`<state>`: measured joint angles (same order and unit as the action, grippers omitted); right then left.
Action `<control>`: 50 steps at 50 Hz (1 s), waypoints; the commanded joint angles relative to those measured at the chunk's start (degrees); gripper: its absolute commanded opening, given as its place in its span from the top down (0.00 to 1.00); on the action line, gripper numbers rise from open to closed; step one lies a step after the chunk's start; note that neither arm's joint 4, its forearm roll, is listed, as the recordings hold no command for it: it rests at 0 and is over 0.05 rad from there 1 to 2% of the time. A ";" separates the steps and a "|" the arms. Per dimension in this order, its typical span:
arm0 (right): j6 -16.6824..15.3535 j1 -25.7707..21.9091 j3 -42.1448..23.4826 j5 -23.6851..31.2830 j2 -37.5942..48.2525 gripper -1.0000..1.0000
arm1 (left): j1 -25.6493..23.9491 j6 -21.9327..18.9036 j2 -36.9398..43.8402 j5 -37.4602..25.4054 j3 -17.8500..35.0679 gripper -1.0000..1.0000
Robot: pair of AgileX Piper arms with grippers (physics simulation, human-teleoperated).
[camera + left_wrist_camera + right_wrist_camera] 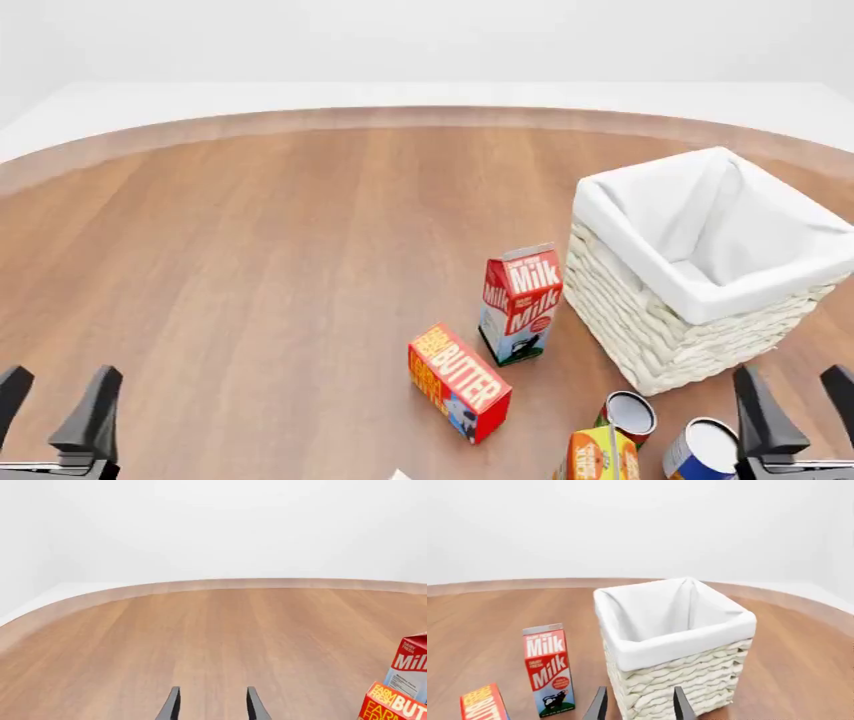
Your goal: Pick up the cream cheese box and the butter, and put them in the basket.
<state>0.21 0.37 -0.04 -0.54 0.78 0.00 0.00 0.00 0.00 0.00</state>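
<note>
The butter (458, 381) lies on its long side on the wooden table (240, 260), near the front edge and a little left of the milk carton (521, 303), which stands upright just beside it. The basket (694, 300) stands to the right of the milk, near but apart from it, and nothing shows inside its white lining. In front of the basket are two cans (627, 412) and a small orange carton (597, 455). The cream cheese box I cannot identify (only a small white corner shows at the bottom edge of the front view).

The left gripper (54, 400) and the right gripper (790, 400) both hover low at the near corners, fingers spread wide and holding nothing.

Nothing is picked yet, I judge. The left arm has the freer way to the butter. It should come from above, turn the fingers across the narrow width of the carton, and stay on the end far from the milk, so the milk is not pushed over.
</note>
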 commanded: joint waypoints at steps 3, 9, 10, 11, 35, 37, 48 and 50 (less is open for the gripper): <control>1.81 1.02 0.03 -0.24 1.06 0.00 | 0.00 0.00 0.00 0.00 0.00 0.00; 3.36 -0.45 -0.77 -4.38 8.67 0.00 | 0.00 0.00 0.00 0.00 0.00 0.00; 4.15 -0.80 -2.32 -2.40 7.87 0.00 | 0.00 0.00 0.00 0.00 0.00 0.00; 2.53 -0.61 -1.57 -2.60 7.07 0.00 | 0.00 0.00 0.00 0.00 0.00 0.00; -3.15 -16.08 -23.57 12.78 17.83 0.00 | 0.00 0.00 0.00 0.00 0.00 0.00; -2.48 -16.63 -26.05 14.35 18.79 0.00 | 0.00 0.00 0.00 0.00 0.00 0.00; 1.89 -24.59 -39.26 22.49 27.31 0.00 | 0.00 0.00 0.00 0.00 0.00 0.00; 1.97 -25.81 -41.14 23.66 28.92 0.00 | 0.00 0.00 0.00 0.00 0.00 0.00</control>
<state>-0.16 -19.17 -30.79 16.59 22.80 0.00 0.00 0.00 0.00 0.00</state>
